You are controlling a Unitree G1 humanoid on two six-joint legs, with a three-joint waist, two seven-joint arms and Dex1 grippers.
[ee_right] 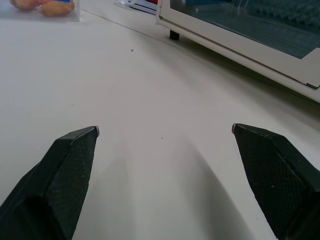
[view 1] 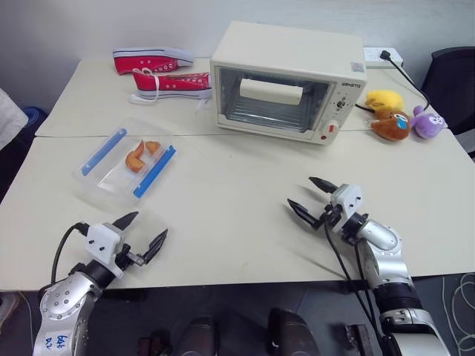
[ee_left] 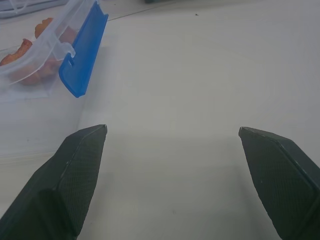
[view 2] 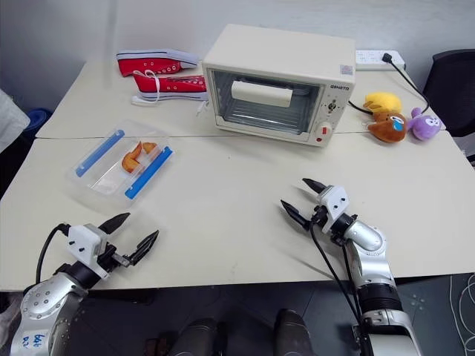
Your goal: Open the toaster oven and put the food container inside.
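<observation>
Small dark brand lettering on the control panel of the toaster oven (view 1: 280, 80), above the knobs, too small to read; blue handwritten marks on left forearm, illegible.

Lying on the far table (view 1: 245, 222) — red sneakers (view 1: 159, 72), plush toys (view 1: 401, 115), power strip (view 1: 382, 55); office chair (view 1: 454, 85) standing beyond.

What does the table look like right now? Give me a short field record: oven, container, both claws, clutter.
oven: boxy cream-white toaster oven, door shut, at the table's far side
container: clear rectangular plastic food container with blue clips, lid off, left of the oven, nearer the robot
left claw: open, empty, near the container
right claw: open, empty, in front of the oven
clutter: red canvas sneakers far left; plush toys right of the oven
</observation>
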